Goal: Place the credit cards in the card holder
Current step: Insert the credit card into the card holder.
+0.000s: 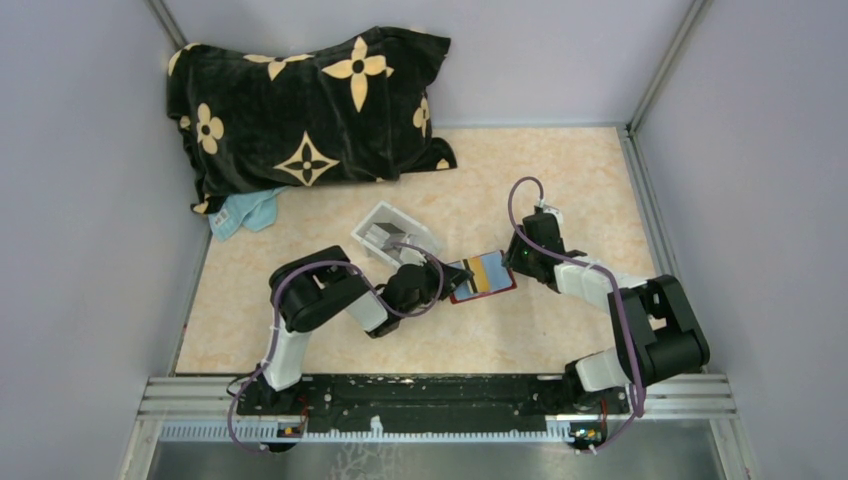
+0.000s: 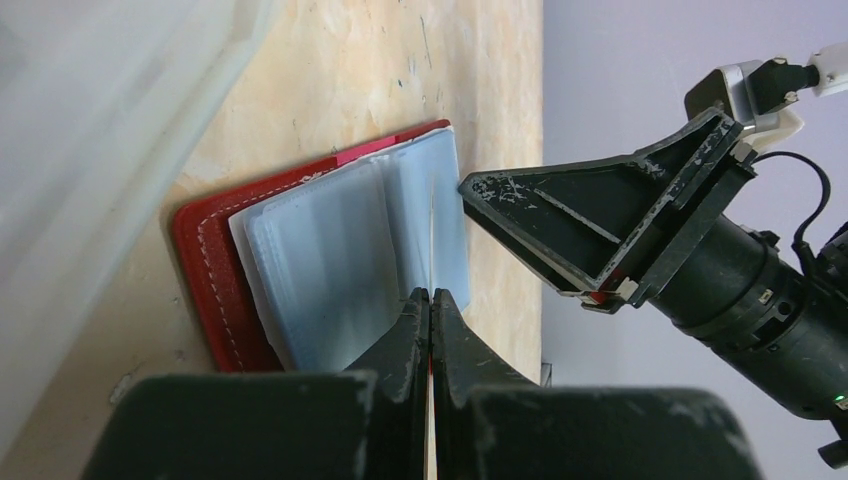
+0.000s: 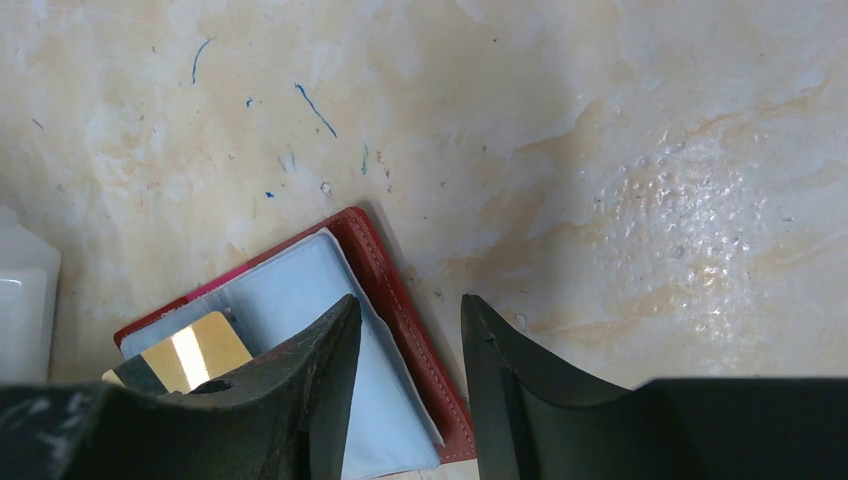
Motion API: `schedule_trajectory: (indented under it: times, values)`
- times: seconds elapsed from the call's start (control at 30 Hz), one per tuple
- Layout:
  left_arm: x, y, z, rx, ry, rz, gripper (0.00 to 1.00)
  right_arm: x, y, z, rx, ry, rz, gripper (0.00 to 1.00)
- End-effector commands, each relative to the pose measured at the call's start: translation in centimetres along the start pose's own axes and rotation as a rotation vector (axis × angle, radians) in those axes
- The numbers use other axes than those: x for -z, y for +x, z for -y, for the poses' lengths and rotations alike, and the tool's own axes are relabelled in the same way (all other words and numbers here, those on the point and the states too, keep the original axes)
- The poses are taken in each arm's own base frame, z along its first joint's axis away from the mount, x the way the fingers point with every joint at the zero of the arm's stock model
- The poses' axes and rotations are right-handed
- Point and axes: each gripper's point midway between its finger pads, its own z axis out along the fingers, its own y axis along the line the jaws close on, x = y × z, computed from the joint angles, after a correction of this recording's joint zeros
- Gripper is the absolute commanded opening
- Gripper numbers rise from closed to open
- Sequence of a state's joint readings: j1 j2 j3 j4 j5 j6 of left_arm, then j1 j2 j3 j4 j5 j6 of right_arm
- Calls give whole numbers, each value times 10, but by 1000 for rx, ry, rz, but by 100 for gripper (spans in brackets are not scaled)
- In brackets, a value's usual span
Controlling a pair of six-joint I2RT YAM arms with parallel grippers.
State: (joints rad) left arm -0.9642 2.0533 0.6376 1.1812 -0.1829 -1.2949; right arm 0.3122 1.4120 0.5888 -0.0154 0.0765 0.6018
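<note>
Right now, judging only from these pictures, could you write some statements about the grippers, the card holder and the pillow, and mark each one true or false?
1. The left gripper is shut. True.
2. The right gripper grips a card. False: it is open, with nothing between its fingers.
3. The card holder lies open on the table. True.
4. The pillow covers the card holder. False: it lies in the far left corner, apart from it.
5. A tan card shows in the holder. True.
</note>
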Motion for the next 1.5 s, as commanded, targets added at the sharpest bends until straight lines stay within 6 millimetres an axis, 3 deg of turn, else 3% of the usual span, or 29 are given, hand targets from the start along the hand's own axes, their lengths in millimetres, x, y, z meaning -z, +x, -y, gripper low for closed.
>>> schedule_trajectory:
  times: [0.0,0.47,0.83,1.17,1.47]
  values:
    - [4,4,-21,40,-43,-22,0,-3,29,20,27,63,-87,43]
    - [12,9,-56,-20,-295,-57,0,-2,28,20,28,63,-83,43]
    - [5,13,-54,-10,-314,-60,0,-2,28,19,32,61,-87,43]
    - [6,9,-65,35,-393,-26,0,-5,30,22,45,72,-101,43]
    - [0,5,-49,46,-298,-8,0,-4,32,23,50,74,-108,43]
